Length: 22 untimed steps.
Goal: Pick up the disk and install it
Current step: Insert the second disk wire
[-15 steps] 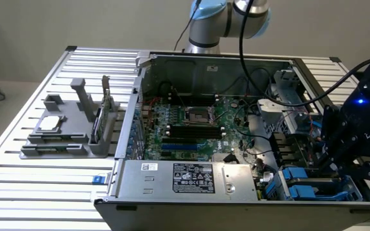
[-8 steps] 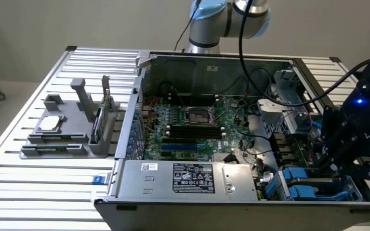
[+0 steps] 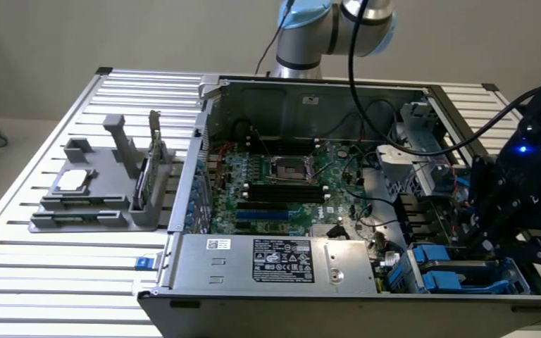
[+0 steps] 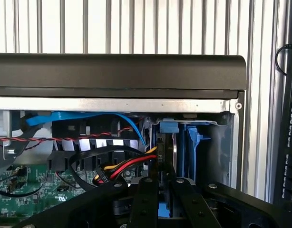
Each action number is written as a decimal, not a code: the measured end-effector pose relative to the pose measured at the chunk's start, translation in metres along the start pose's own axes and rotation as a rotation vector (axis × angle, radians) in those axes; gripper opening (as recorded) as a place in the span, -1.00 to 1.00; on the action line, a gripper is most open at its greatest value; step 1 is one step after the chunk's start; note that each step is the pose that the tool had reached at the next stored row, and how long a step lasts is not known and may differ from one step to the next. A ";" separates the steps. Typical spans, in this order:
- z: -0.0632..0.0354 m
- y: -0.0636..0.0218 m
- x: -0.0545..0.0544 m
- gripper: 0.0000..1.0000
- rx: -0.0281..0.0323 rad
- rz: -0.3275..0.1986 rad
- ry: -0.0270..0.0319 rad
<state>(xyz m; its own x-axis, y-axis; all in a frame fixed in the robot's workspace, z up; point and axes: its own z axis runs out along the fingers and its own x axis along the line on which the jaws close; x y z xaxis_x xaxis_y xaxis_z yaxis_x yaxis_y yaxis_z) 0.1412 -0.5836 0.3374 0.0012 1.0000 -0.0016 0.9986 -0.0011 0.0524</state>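
The gripper [image 4: 159, 190] has its jaws clamped edge-on on the disk [image 4: 166, 152], which stands upright in the blue-framed drive bay [image 4: 192, 147] at the computer case's [image 3: 205, 141] front corner. It is likely stiff, fairly heavy and shock-sensitive, so holding its thin edges suits. Room is tight, with bay walls close and cables [image 4: 122, 164] just beside.

case [image 3: 346, 84] lying open on table [image 3: 64, 282] | motherboard [image 3: 280, 183] sitting inside case | power-supply box [image 3: 270, 262] lying in front of motherboard | fixture [image 3: 92, 197] standing at exterior view's left of case | gripper [image 4: 165, 187] hanging over drive bay [image 4: 222, 147], disk [image 4: 167, 149] standing edge-up in bay
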 end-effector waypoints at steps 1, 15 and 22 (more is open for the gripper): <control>0.0003 -0.0001 0.000 -0.67 -0.0009 0.000 -0.0002; 0.0037 -0.0007 0.000 -0.67 -0.0063 0.000 -0.0023; 0.0043 -0.0007 0.000 -0.67 -0.0069 0.000 -0.0022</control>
<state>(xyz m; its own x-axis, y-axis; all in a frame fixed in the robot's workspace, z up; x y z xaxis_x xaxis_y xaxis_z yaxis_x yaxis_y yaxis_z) 0.1407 -0.5833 0.3330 0.0013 1.0000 -0.0038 0.9982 -0.0010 0.0593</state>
